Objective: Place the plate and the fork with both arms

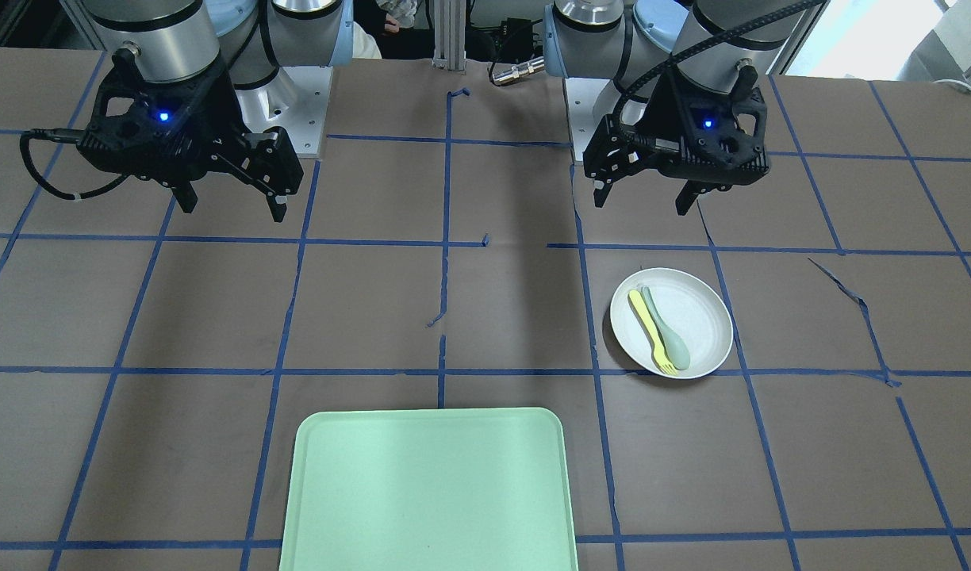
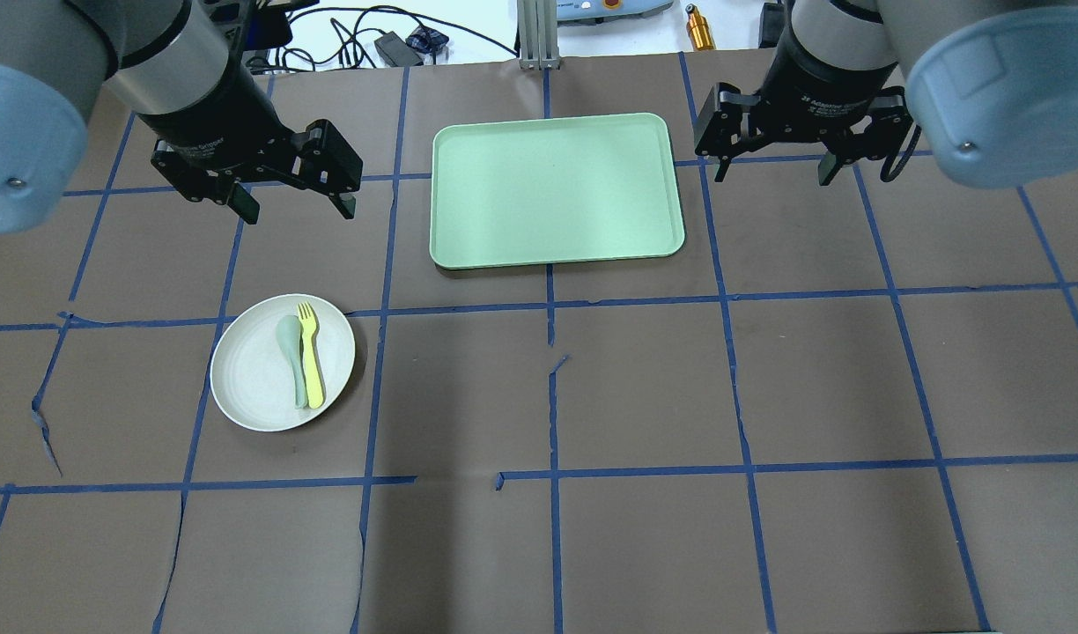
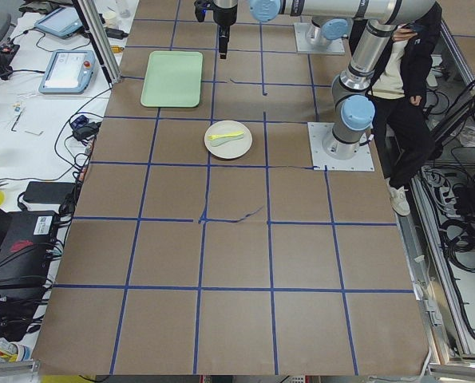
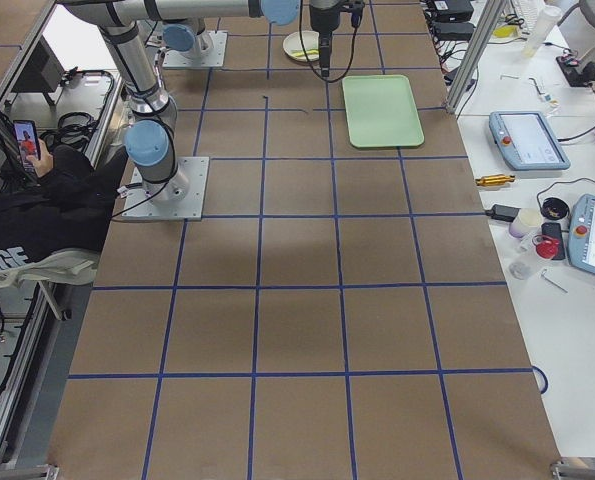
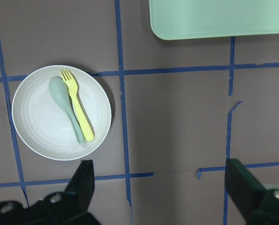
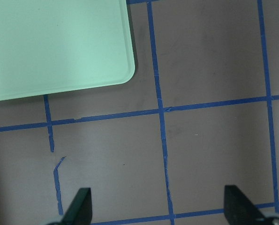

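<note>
Light was bright, even, diffuse, from above; shadows were soft. Front-facing view: white blowout at 1 o'clock corner; table [image 1: 216,317] carried faint broad shadow band down centre. Plate [image 5: 41,126] threw thin dark shadow toward 4 o'clock. Tray [image 6: 59,47] showed pale sheen, no hard glare. Left gripper [image 5: 158,164] and right gripper [image 6: 157,190], at 6 o'clock edges, were blurred. Joint caps [image 2: 997,97] loomed oversized in overhead view.
</note>
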Controlling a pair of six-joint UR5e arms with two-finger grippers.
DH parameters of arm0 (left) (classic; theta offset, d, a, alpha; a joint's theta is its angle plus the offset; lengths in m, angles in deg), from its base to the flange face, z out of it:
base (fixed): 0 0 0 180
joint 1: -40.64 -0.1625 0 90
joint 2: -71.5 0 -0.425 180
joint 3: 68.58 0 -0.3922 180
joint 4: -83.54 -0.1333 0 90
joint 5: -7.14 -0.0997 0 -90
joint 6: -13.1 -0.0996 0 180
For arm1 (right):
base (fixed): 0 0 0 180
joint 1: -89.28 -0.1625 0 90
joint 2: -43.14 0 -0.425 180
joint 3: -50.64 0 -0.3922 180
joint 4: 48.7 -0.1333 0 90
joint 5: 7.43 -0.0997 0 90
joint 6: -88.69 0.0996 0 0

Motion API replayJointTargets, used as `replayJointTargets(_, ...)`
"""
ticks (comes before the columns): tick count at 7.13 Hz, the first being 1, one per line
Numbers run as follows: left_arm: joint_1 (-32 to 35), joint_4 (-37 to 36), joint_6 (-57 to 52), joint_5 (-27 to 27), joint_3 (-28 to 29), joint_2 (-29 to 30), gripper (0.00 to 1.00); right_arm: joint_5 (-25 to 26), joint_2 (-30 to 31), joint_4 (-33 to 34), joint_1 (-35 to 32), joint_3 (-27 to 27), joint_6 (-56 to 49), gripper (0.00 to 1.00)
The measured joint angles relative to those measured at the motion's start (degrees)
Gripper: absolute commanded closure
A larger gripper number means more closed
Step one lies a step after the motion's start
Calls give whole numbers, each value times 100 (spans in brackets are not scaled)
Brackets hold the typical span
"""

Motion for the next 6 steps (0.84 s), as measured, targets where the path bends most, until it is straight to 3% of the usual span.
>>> replayJointTargets(6, -5, -189, 39, -298, -155, -15, 0, -3, -3, 9, -6, 23, 4, 0)
